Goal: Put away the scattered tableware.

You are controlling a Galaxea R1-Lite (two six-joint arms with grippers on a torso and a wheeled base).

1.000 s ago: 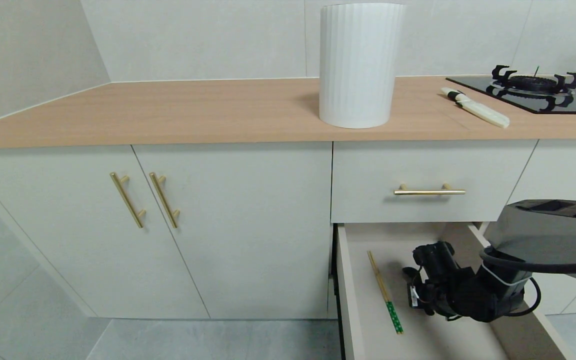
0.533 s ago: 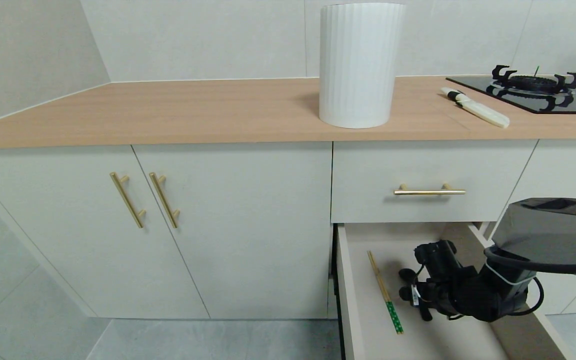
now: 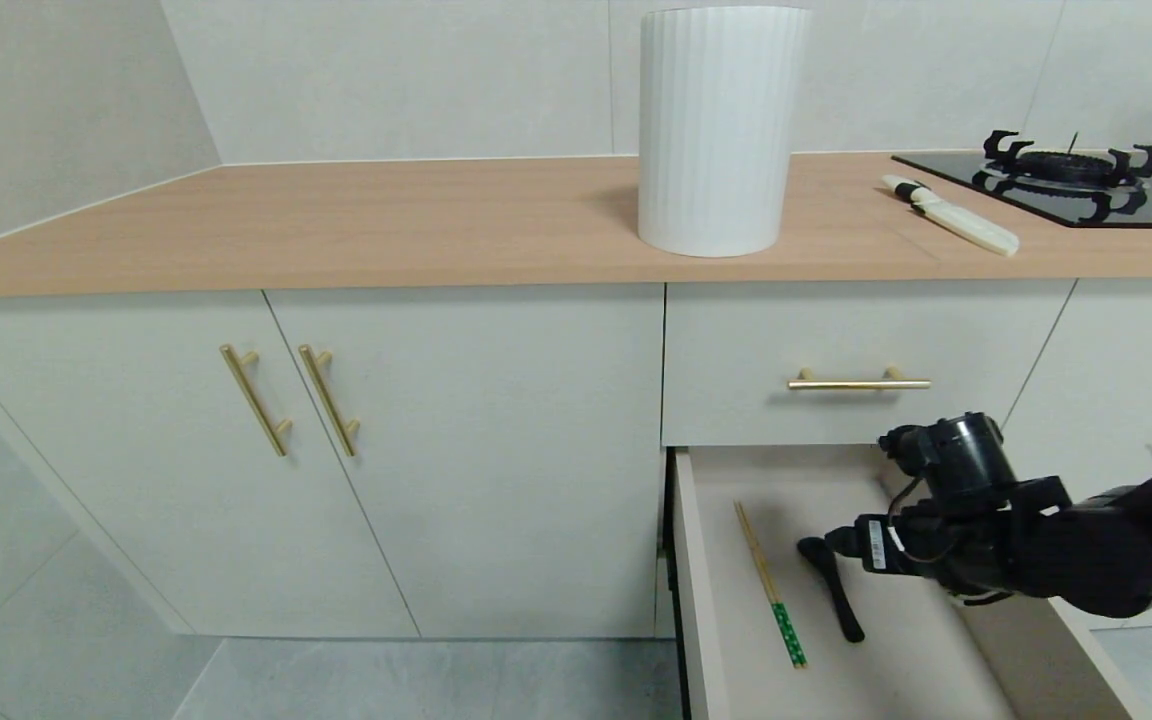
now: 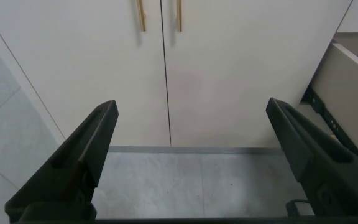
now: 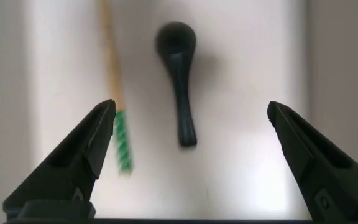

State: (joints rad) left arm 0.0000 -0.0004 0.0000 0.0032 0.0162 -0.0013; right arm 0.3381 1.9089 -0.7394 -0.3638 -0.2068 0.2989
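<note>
A black spoon lies on the floor of the open lower drawer, next to a pair of wooden chopsticks with green ends. My right gripper hovers just above the drawer, over the spoon's bowl end, open and holding nothing. From the right wrist, the spoon and chopsticks lie below my open right gripper. A white knife rests on the wooden counter near the stove. My left gripper hangs open low in front of the cabinet doors.
A tall white ribbed container stands on the counter above the closed upper drawer. A black gas stove is at the far right. The double doors with gold handles are closed. Grey tiled floor lies below.
My right gripper has let go of the black spoon, which now lies in the drawer. The gripper has risen and drawn back to the right.
</note>
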